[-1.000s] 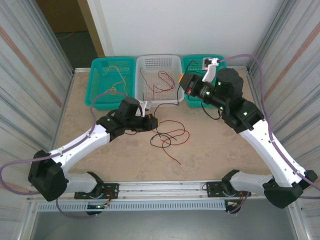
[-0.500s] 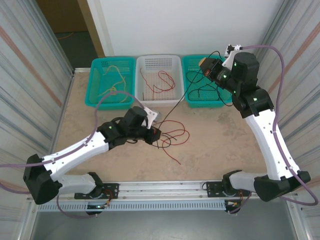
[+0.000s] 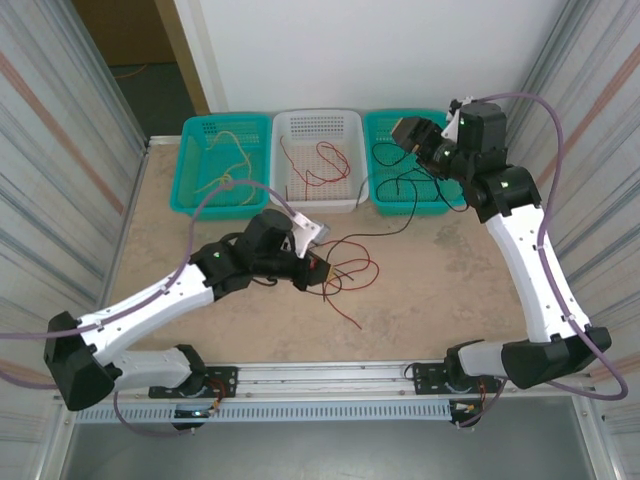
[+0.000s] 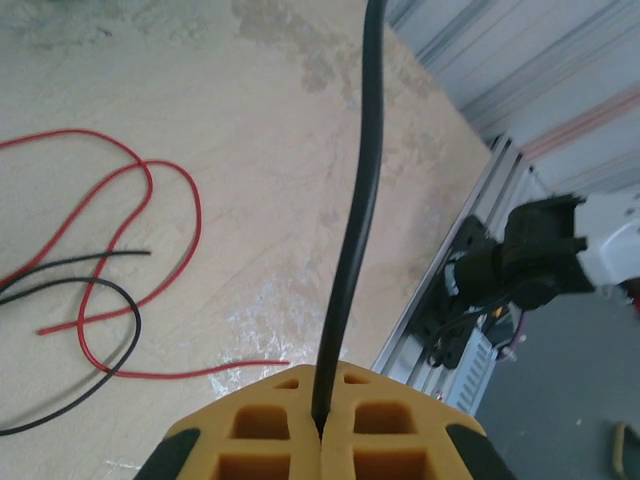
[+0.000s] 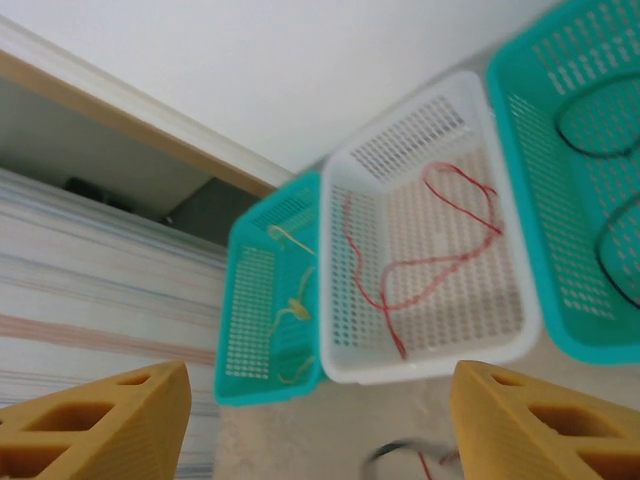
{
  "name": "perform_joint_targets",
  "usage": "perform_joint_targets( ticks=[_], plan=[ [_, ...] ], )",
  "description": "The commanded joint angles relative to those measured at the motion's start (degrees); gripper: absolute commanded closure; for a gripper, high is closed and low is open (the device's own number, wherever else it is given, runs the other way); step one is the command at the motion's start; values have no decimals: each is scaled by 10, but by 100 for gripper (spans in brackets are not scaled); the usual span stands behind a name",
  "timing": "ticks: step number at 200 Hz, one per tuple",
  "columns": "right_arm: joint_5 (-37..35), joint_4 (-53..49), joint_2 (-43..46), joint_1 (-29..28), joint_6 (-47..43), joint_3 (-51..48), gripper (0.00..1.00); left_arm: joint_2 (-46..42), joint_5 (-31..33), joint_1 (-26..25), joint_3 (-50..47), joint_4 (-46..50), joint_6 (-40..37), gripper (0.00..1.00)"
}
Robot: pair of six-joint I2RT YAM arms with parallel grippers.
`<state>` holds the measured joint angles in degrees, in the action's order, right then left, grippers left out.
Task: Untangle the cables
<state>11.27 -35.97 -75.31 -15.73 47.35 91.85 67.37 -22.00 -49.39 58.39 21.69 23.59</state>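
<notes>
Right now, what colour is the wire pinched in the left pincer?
Black. The wire shows best in the left wrist view, clamped in the left pincer.

left teal basket (image 3: 210,128) | white basket (image 3: 318,122) | right teal basket (image 3: 385,125) | beige table (image 3: 430,290)

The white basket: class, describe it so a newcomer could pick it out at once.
Along the table's far edge stand three baskets in a row. The white basket is the middle one, holding a red cable; both neighbours are teal.

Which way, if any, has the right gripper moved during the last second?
Yes. The right gripper went from the right teal basket's near left corner toward its far rim.
</notes>
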Motion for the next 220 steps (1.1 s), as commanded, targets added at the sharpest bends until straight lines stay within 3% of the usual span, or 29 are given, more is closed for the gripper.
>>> perform_joint_targets(
  ticks=[1, 28, 58, 118, 138, 172, 220],
  plan=[
    [-34, -63, 31, 3, -22, -25, 31, -46, -66, 37, -8, -56, 55, 100],
    [-79, -124, 68, 3, -41, -45, 25, -83, -93, 92, -32, -83, 105, 100],
    [-12, -122, 103, -25, -15, -99, 25, -106, -95, 119, -47, -100, 135, 100],
    [-12, 44, 100, -262, 104, -193, 24, -104, -87, 119, -66, -148, 157, 100],
    [-37, 35, 68, -301, 66, -156, 25, -102, -93, 119, -59, -143, 152, 100],
    [-140, -46, 29, -335, -68, -110, 32, -109, -105, 121, -41, -127, 146, 100],
    [-116, 29, 49, -333, -106, -209, 35, -116, -125, 124, -8, -124, 160, 100]
  ],
)
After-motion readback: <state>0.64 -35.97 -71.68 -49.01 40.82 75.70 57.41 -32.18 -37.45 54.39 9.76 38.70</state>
